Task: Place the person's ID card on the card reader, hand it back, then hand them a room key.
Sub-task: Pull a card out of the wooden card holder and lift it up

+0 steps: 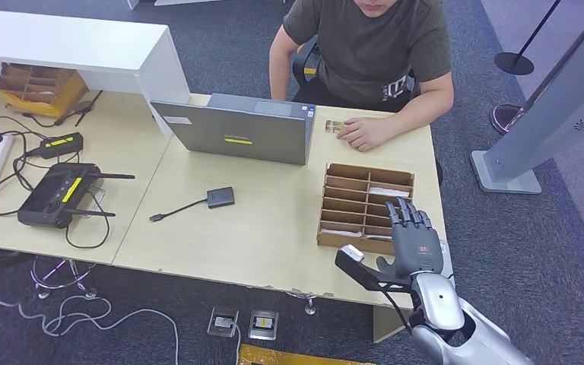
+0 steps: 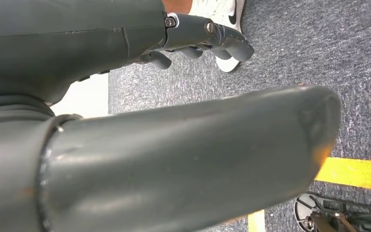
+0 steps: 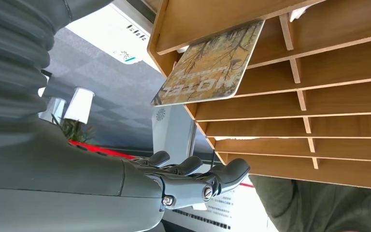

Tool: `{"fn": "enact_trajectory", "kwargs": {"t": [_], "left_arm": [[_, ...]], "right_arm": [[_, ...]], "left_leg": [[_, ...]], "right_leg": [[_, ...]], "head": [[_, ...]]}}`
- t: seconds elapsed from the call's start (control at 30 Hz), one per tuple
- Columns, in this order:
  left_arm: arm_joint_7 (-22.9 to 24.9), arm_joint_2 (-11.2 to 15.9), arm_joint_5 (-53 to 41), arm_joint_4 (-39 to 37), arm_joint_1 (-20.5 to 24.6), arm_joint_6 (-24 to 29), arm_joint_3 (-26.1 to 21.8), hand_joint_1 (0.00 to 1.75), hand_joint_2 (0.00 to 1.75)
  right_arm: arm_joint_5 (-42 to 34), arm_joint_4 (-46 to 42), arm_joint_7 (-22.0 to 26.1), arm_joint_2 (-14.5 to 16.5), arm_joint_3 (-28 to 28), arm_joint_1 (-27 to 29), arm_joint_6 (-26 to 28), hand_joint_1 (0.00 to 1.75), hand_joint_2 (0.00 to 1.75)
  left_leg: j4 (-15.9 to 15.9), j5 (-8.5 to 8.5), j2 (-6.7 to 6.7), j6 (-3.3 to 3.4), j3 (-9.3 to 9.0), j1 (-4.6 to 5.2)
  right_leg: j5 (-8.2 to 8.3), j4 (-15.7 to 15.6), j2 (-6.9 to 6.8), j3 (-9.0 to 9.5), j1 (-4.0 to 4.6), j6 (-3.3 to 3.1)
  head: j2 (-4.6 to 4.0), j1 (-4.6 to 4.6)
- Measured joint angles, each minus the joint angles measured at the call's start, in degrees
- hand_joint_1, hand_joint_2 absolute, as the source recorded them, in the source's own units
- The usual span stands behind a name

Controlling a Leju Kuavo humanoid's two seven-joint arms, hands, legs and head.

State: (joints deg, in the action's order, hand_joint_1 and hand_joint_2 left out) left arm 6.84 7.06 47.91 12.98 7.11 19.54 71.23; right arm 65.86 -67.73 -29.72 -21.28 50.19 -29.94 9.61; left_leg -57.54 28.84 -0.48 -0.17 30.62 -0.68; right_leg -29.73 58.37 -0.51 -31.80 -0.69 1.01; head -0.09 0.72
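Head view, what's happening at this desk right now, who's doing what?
A person sits across the desk with a hand resting on a card beside the laptop. The right robot hand hovers open over the near edge of the wooden slotted tray, holding nothing. A hotel key card sticks out of one tray slot in the right wrist view. The small black card reader lies bare mid-desk. The left robot hand hangs over the carpet, fingers open.

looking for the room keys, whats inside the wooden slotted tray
The brown wooden slotted tray holds a few pale cards; one printed hotel card leans in a slot. The right hand covers the near-right slots, so their contents are hidden.
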Motion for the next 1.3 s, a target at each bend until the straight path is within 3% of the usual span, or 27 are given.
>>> {"fn": "enact_trajectory", "kwargs": {"t": [0.7, 0.83, 1.3], "left_arm": [[0.0, 0.0, -0.1, 0.0, 0.0, 0.0, 0.0, 0.00, 0.00], [0.0, 0.0, -0.1, 0.0, 0.0, 0.0, 0.0, 0.00, 0.00], [0.0, 0.0, -0.2, 0.0, 0.0, -0.2, 0.0, 0.00, 0.00]], "right_arm": [[-0.9, 1.1, -0.1, 0.2, 0.8, -0.5, 0.0, 0.04, 1.75], [-0.9, 1.4, -0.1, 0.4, 0.8, -0.6, 0.0, 1.73, 1.75], [-1.6, 2.0, 0.7, 1.0, 2.2, -0.7, -0.1, 1.75, 1.75]], "left_leg": [[0.0, 0.00, 0.00, 0.00, 0.00, 0.00], [0.0, 0.00, 0.00, 0.00, 0.00, 0.00], [0.0, 0.00, 0.00, 0.00, 0.00, 0.00]], "right_leg": [[0.00, 0.0, 0.00, 0.00, 0.00, 0.00], [0.00, 0.0, 0.00, 0.00, 0.00, 0.00], [0.00, 0.0, 0.01, 0.00, 0.00, 0.00]], "head": [[0.00, 0.00], [0.01, 0.00], [0.00, 0.00]]}}
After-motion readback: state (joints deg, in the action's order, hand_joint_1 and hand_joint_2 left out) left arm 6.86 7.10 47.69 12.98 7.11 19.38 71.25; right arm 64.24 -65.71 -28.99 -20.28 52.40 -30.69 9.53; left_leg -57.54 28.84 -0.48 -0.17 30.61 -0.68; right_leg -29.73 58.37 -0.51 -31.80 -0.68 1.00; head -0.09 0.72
